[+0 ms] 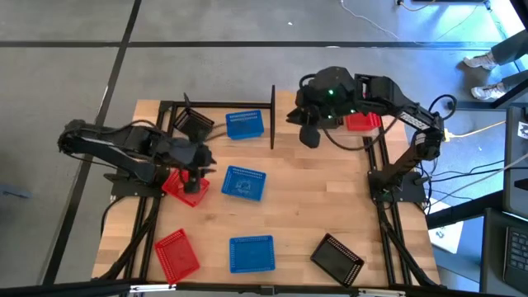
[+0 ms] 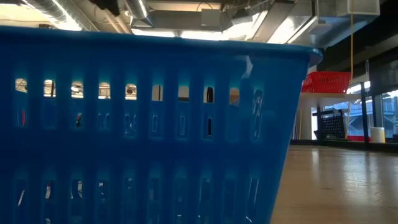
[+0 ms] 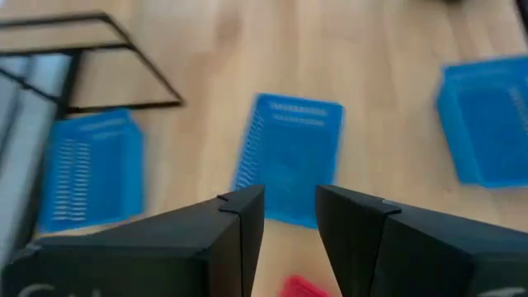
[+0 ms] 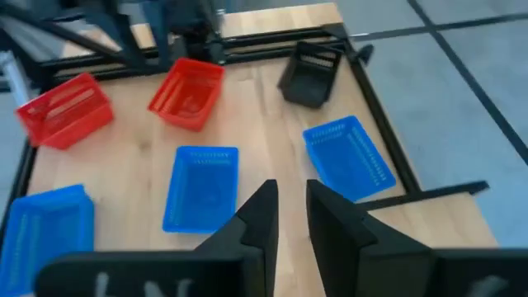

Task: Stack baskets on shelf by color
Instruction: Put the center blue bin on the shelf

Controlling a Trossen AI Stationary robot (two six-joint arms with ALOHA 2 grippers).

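My left gripper is open well above a red basket that sits on the tabletop at the left; a sliver of the red basket shows between its fingers. They do not touch. My right gripper is open and empty, high over the far middle. On the tabletop at the far left a black basket lies tilted beside a blue basket. A red basket stands raised at the far right. Another blue basket lies mid-table.
Along the near edge stand a red basket, a blue basket, which fills the low view, and a black basket. Black frame posts rise at the far side. Bare wood lies at mid-right.
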